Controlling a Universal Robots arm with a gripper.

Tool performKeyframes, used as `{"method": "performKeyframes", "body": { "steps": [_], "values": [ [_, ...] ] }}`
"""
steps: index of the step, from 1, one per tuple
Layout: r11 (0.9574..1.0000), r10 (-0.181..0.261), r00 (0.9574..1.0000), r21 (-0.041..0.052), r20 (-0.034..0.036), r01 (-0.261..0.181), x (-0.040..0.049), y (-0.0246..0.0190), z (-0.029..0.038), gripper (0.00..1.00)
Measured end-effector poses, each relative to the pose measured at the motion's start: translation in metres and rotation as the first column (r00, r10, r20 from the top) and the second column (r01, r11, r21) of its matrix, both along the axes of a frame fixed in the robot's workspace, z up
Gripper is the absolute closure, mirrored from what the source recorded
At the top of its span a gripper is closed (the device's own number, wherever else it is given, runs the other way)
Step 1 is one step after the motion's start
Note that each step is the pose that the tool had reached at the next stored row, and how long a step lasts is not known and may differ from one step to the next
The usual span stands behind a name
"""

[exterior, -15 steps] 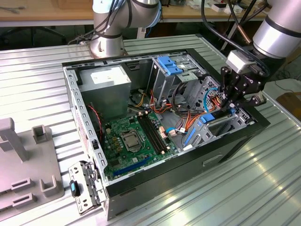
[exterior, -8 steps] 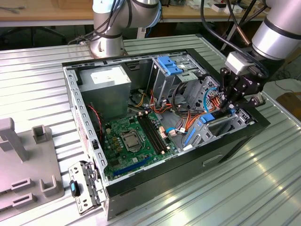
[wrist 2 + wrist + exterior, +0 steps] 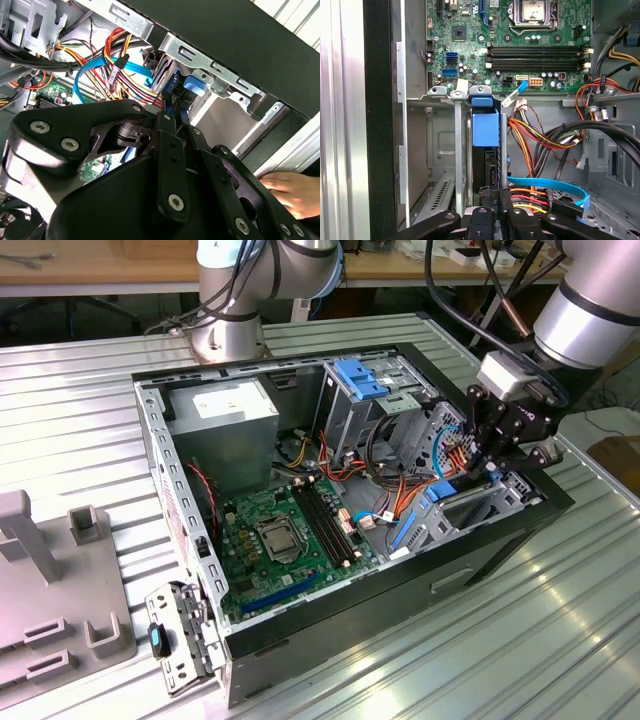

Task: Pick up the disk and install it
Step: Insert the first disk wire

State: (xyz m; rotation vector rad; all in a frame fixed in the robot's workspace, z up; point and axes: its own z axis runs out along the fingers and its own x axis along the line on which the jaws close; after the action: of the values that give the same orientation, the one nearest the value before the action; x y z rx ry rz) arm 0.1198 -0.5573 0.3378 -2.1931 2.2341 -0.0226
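While the open computer case (image 3: 500, 530) lies on its side on the ribbed metal table (image 3: 480, 640), the gripper (image 3: 492, 462) reaches down into the corner of the case at the exterior view's right, among the drive bays. In the first wrist view its black fingers (image 3: 492, 210) sit close together at the near end of the disk (image 3: 485, 150), which stands on edge in a metal drive cage (image 3: 457, 165) with its blue carrier end pointing towards the green motherboard (image 3: 520, 45). The fingers seem to be closed on the disk's end, though the exact contact is hidden behind the black linkage, so I cannot be sure how firmly they hold it. In the second wrist view the fingertips (image 3: 172, 117) press narrowly together on a thin blue edge just below the metal rim of the case (image 3: 200, 55).

Coloured power wires (image 3: 540, 135) and a light blue flat cable (image 3: 555, 184) run just beside the cage. A person's hand (image 3: 292, 192) rests outside the case wall in the second wrist view. Beyond the case, at the exterior view's left, a grey plastic fixture (image 3: 50, 590) lies on the table, well apart from the gripper.
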Motion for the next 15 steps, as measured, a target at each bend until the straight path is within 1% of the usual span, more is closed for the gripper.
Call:
{"method": "performKeyframes", "body": {
  "steps": [2, 3, 4, 6, 7, 8, 11, 13, 15],
  "values": [
    [1.0000, 0.000, 1.0000, 0.0010, 0.0000, 0.000, 0.0000, 0.0000, -0.0004, 0.82],
    [1.0000, 0.000, 1.0000, 0.0004, 0.0000, 0.000, 0.0000, 0.0000, 0.0013, 0.76],
    [1.0000, 0.000, 1.0000, 0.0006, 0.0001, 0.000, 0.0000, 0.0000, 0.0037, 0.76],
    [1.0000, 0.000, 1.0000, 0.0001, 0.0000, 0.000, 0.0000, 0.0000, 0.0117, 0.76],
    [1.0000, 0.000, 1.0000, 0.0001, 0.0000, 0.000, 0.0000, 0.0000, 0.0137, 0.76],
    [1.0000, 0.000, 1.0000, 0.0001, 0.0000, 0.000, 0.0000, 0.0000, 0.0149, 0.76],
    [1.0000, 0.000, 1.0000, 0.0005, 0.0000, 0.000, 0.0000, 0.0000, 0.0152, 0.76],
    [1.0000, 0.000, 1.0000, 0.0002, 0.0000, 0.000, 0.0000, 0.0000, 0.0154, 0.77],
    [1.0000, 0.000, 1.0000, 0.0002, 0.0000, 0.000, 0.0000, 0.0000, 0.0155, 0.89]
  ]
}}
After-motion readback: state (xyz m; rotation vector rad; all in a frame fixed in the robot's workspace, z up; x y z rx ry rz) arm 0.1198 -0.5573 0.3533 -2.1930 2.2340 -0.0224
